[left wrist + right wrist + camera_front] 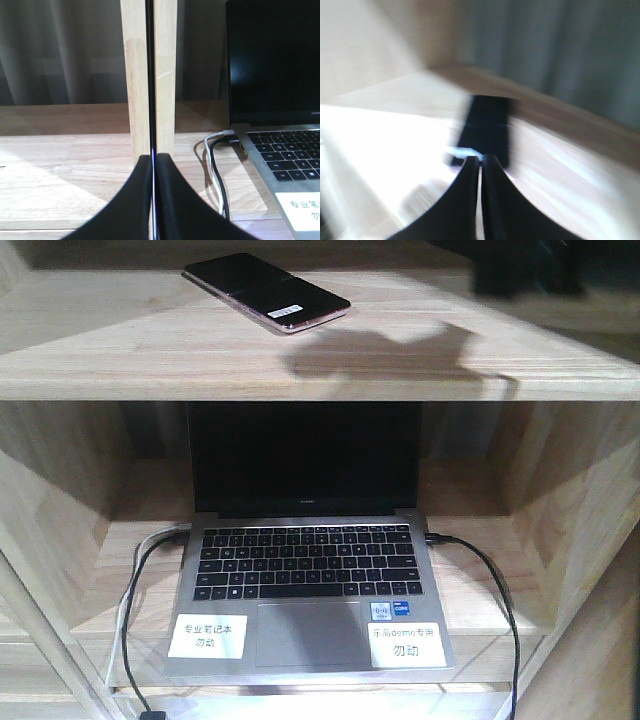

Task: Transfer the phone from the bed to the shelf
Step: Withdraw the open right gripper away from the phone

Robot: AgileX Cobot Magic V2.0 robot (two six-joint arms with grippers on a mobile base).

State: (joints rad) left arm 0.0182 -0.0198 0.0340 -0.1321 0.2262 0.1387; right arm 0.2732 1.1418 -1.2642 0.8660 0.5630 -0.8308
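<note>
Glossy black phone [265,292] with pinkish rim, lying flat, angled, on pale wooden shelf [150,350] top board

I am counting one phone [266,292] lying on the top board of the shelf [120,350], above one laptop [305,570]. I am seeing two white labels on the laptop's palm rest and two dark cables, one plugged in at each side of it. I am also seeing two hands, left [154,155] and right [480,159].
</note>
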